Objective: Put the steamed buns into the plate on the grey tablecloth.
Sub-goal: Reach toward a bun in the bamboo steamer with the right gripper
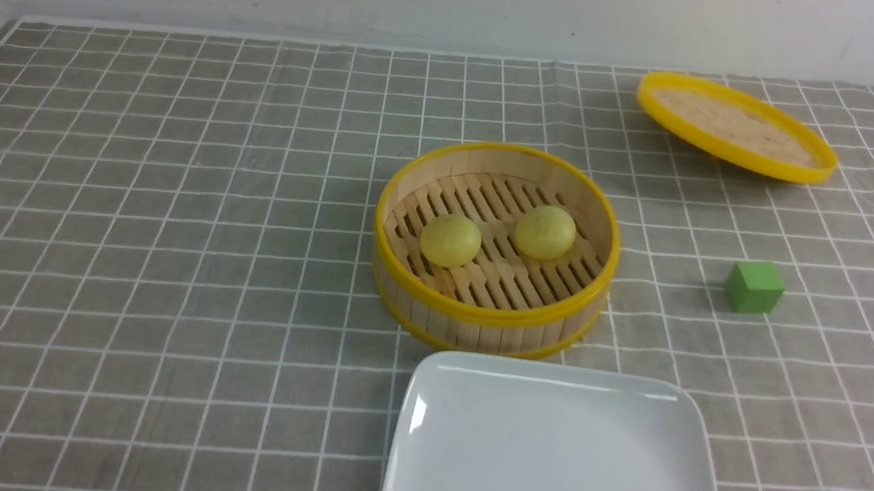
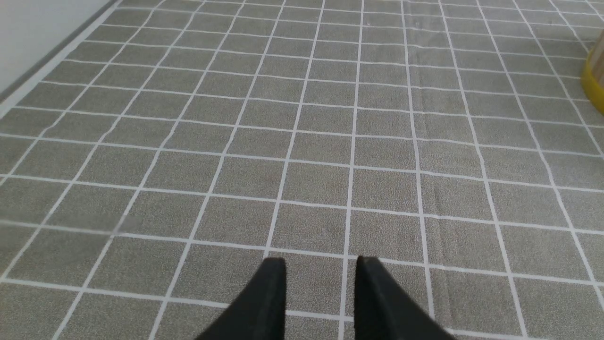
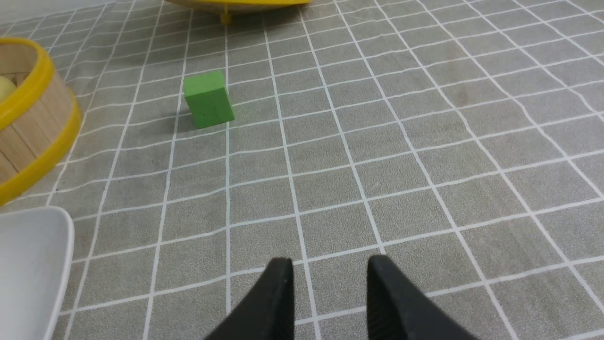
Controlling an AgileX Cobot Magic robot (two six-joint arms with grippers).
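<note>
The left steamed bun and the right steamed bun are small pale-yellow domes with a smooth, matte skin. They lie side by side, a little apart, on the slatted bamboo floor of the steamer basket, not on the plate. The basket is round and has a wall of thin upright wooden strips; a glossy yellow band runs along the top rim and another along the base.

Just in front of the basket, on the near side, lies the plate; it is white, glossy and square, with rounded corners and a low raised rim, and its near part is cut by the edge of the front view. Everything rests on the grey tablecloth, a grainy fabric with thin white lines forming squares and with soft creases.

To the right of the basket, well apart from it, stands a green cube with matte faces. Farther back on the right the round lid lies tilted; it has a yellow rim and a woven face.

The left pincer hangs over bare cloth; its two black tapered fingers stand apart and only fabric shows between them. The right pincer is spread in the same way and grips nothing; the cube is ahead of it in the right wrist view.
</note>
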